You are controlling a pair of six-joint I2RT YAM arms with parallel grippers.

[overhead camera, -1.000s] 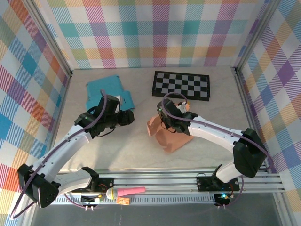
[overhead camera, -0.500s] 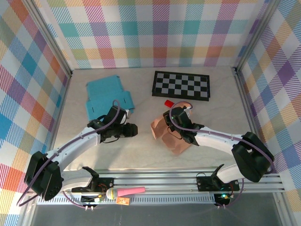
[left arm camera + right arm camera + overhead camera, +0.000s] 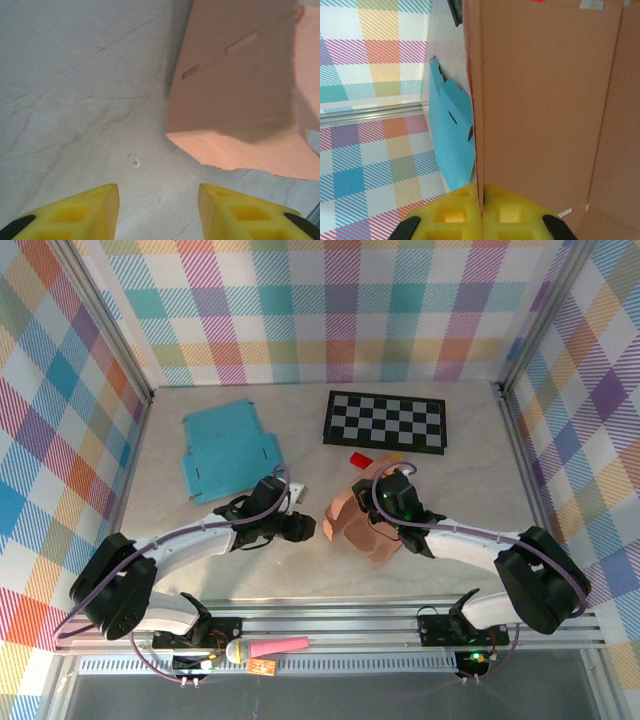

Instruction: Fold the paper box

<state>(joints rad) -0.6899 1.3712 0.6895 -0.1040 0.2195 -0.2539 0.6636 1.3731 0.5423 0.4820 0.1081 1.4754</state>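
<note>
The salmon paper box [image 3: 372, 543] lies mid-frame on the surface [image 3: 470, 480], the right pincer [image 3: 481, 210] clamped on one panel's edge. The left pincer [image 3: 159, 205] hangs open just left of it. Its push could skid or crumple the box if that thin pinch slips.
</note>
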